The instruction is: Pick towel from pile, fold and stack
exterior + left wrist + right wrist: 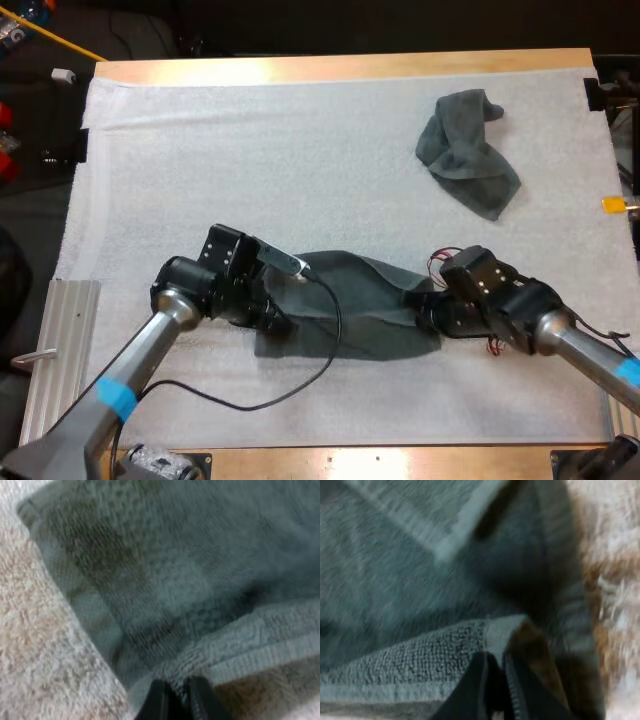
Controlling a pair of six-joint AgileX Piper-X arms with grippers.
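With the left gripper (275, 318) and right gripper (428, 312) each pinching one end of the spread towel (350, 300), lift both evenly, keeping it taut.

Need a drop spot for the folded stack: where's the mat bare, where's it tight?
Bare: the mat far left, from its left edge across to the crumpled towel; also the strip between that towel and the spread towel. Crowded: near middle, where the left hand and right hand pinch the spread towel's ends.
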